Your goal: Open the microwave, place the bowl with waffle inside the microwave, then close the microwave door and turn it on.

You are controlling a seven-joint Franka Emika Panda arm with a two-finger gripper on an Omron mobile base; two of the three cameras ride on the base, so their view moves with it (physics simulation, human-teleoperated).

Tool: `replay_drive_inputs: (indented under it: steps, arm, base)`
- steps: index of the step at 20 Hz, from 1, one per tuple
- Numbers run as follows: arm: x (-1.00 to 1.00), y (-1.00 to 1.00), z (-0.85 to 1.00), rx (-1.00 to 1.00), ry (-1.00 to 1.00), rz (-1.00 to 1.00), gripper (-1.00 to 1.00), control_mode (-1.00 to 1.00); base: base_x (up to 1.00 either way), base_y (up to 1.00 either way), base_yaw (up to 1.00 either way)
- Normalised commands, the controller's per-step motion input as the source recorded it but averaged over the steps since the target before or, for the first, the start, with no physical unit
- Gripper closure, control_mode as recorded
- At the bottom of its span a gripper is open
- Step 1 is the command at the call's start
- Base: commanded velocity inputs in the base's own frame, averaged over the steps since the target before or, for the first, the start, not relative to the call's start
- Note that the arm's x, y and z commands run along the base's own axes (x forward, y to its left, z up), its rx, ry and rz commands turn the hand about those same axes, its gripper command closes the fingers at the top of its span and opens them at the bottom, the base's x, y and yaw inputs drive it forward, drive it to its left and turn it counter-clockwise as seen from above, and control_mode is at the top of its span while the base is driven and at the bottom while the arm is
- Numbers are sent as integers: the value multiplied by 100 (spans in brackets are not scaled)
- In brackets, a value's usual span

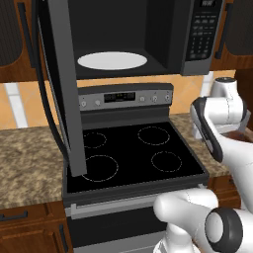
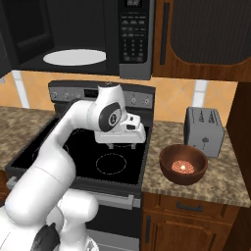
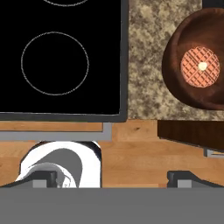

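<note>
To the right of the tool (image 2: pixel 122 145), on the tabletop (image 2: pixel 220 179), sits the bowl with waffle (image 2: pixel 183 163), untouched. The microwave door (image 1: pixel 62 84) hangs open, so fetching the bowl is probably next: shift right, descend. The tool holds nothing, fingers spread wide. The hand view looks straight down onto the waffle.

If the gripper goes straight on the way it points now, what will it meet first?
The gripper points down over the stove's front right corner, so it would probably meet the stove near its right edge, not the bowl with waffle; depth is unclear.
</note>
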Motion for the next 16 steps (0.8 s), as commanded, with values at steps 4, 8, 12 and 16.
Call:
replay_drive_inputs:
  steps: [4, 8, 12, 16]
  arm:
    - [52, -79, -15, 1, 9, -2, -100, -100]
    - [49, -80, -39, 0, 3, -1, -100, -100]
    - [59, -67, -69, 0, 1, -1, -100, -100]
    - [65, -58, -58, 0, 0, 0, -100, -100]
  base:
    - [0, 0, 0]
    - [0, 0, 0]
    - [0, 0, 0]
    - [0, 0, 0]
